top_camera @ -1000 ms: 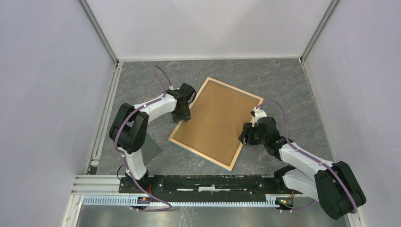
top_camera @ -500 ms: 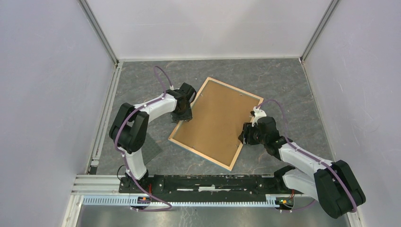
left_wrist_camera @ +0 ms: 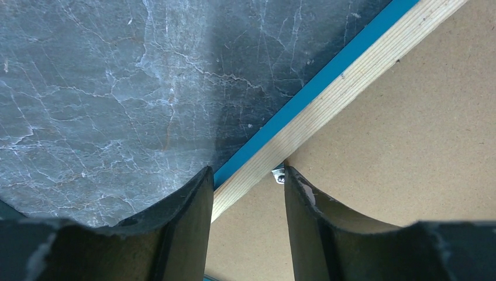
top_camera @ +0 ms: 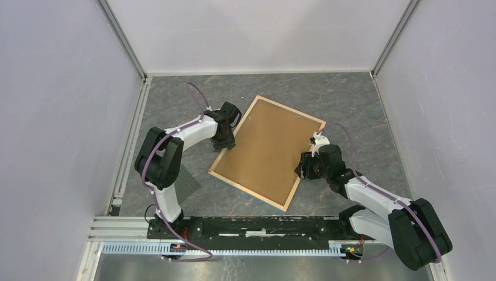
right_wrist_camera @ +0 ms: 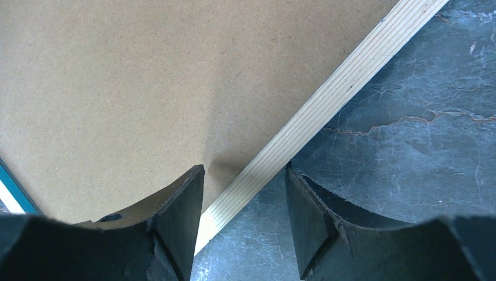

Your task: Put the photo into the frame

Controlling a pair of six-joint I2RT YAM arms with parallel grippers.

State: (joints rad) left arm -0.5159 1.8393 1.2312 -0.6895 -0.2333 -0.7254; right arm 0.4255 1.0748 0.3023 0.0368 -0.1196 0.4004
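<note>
The frame (top_camera: 248, 190) lies face down on the grey table, light wood rail up, with a brown backing board (top_camera: 266, 146) filling its middle. The photo is not in view. My left gripper (top_camera: 225, 142) is open at the frame's left edge. In the left wrist view it (left_wrist_camera: 245, 178) straddles the wood rail (left_wrist_camera: 351, 76), whose blue edge shows beside it, near a small metal tab (left_wrist_camera: 279, 173). My right gripper (top_camera: 301, 165) is open at the frame's right edge. In the right wrist view it (right_wrist_camera: 244, 175) straddles the rail (right_wrist_camera: 327, 99) beside the board (right_wrist_camera: 146, 88).
Pale walls close in the table on the left, back and right. A metal rail (top_camera: 234, 234) with the arm bases runs along the near edge. A darker patch (top_camera: 187, 181) lies on the table beside the left arm.
My left gripper has shifted slightly to the left, outward across the frame's left edge. The right arm and the frame have not visibly moved.
</note>
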